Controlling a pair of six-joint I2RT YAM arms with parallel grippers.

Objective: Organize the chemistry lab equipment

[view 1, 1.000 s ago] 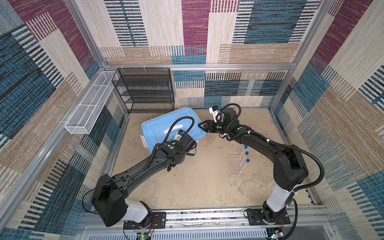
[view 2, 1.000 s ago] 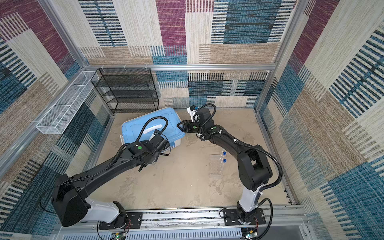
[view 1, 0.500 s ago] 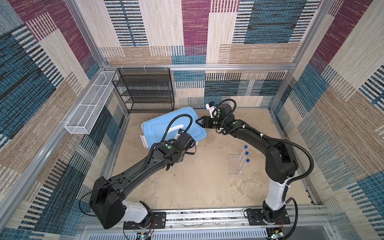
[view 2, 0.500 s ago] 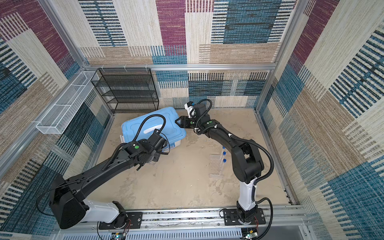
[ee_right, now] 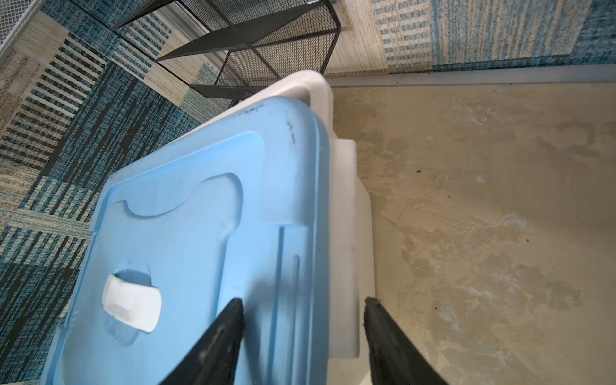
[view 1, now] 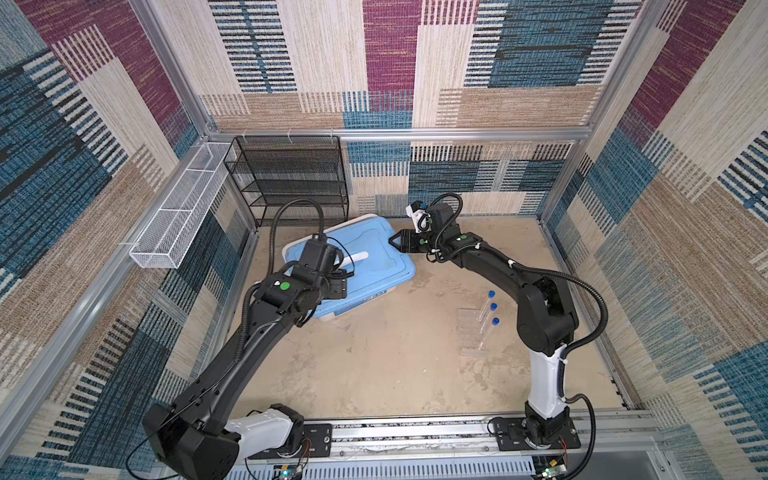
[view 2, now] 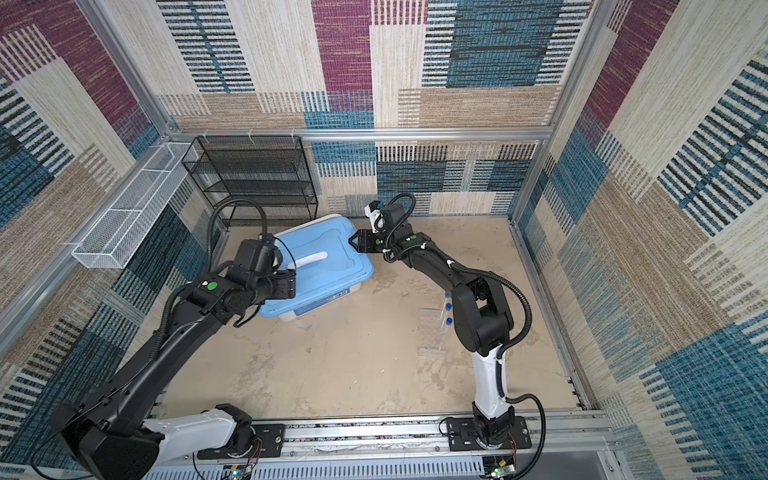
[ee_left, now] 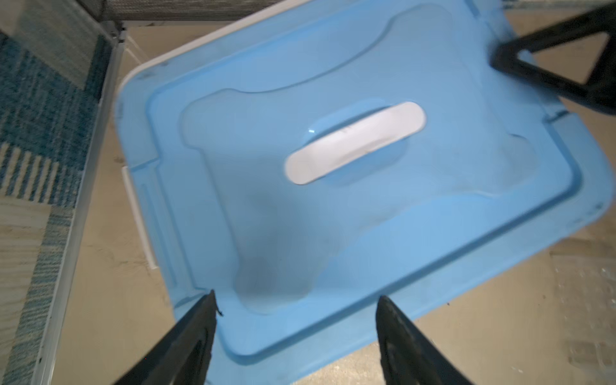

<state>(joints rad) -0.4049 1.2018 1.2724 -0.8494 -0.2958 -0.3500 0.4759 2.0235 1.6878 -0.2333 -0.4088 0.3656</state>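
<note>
Three blue-capped test tubes (view 1: 490,308) (view 2: 448,308) stand in a clear tube rack (view 1: 471,336) (view 2: 432,336) on the floor at the right, apart from both grippers. A big white bin with a blue lid (view 1: 374,253) (view 2: 332,249) (ee_left: 333,216) (ee_right: 186,216) sits at the back. My left gripper (view 1: 338,284) (ee_left: 296,300) hangs open above the lid's near-left edge. My right gripper (view 1: 392,241) (view 2: 352,240) (ee_right: 303,300) is open, and its fingers straddle the lid's right edge and white latch. The other lab pieces are out of view.
A black mesh shelf (view 1: 291,178) (ee_right: 266,43) stands against the back wall behind the bin. A white wire basket (view 1: 178,216) hangs on the left wall. Sandy floor lies between the bin and the rack.
My left arm has swung to the left over the lid. My right gripper has crept a little toward the back, along the lid's right edge. The tubes and the rack have stayed put.
</note>
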